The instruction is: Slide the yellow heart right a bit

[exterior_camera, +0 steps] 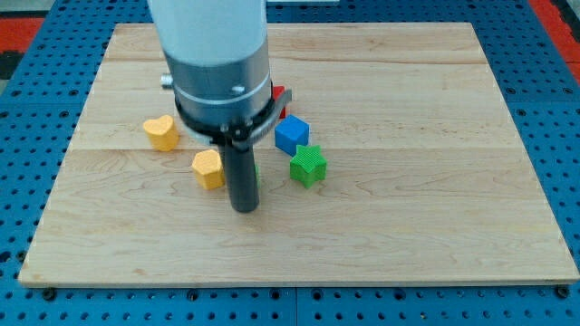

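Note:
The yellow heart [161, 132] lies on the wooden board [408, 226] at the view's left. A second yellow block [208, 168], roughly hexagonal, lies below and to the right of it. My tip [245, 208] rests on the board just right of and below that second yellow block, well to the lower right of the heart. A blue cube [291, 134] and a green star-shaped block [308, 165] lie right of the rod. A red block [279, 94] shows partly behind the arm. A sliver of green [256, 172] shows behind the rod.
The arm's large grey and white body [217, 63] hides part of the board's upper middle. The board lies on a blue perforated table [562, 109].

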You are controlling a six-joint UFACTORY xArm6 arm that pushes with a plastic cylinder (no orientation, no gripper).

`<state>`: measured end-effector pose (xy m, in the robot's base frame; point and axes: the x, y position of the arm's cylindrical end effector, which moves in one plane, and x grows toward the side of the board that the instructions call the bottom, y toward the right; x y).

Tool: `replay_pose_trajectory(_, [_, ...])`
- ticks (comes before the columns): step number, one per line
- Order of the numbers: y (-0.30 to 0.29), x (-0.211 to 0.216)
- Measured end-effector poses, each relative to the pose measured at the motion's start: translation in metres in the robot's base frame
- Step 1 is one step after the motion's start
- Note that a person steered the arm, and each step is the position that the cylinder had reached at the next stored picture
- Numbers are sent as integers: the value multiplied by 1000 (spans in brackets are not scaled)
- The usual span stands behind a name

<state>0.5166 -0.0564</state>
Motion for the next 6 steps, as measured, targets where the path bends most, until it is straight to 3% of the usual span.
replay_pose_trajectory(1, [4,5])
replay_pose_trajectory(2, [-36,14])
replay_pose_trajectory(4, [-55,-37])
replay_pose_trajectory(5, [-102,-9])
replay_pose_trajectory(6, [-151,-45])
